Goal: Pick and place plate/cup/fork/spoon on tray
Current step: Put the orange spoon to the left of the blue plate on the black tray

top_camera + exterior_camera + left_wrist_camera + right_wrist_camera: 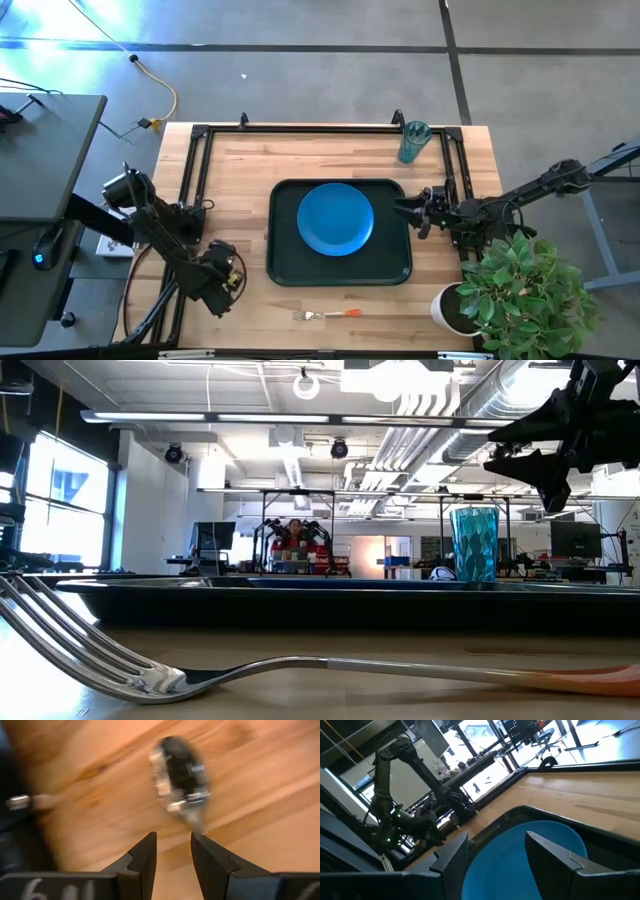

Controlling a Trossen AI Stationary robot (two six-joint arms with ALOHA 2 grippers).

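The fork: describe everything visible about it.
The fork is small, with shiny silver metal tines and neck and an orange-red handle. It lies flat on the bare wooden table, near the front edge, just outside the tray and apart from it. In the high view its tines point toward the left arm's side and its handle toward the right arm's side. The low view shows it close up, tines curving slightly up off the wood. Nothing touches it but the table; neither gripper is on it.

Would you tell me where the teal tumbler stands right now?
In the high view, the translucent teal tumbler stands upright on the wooden table, beyond the dark rectangular tray's far right corner.
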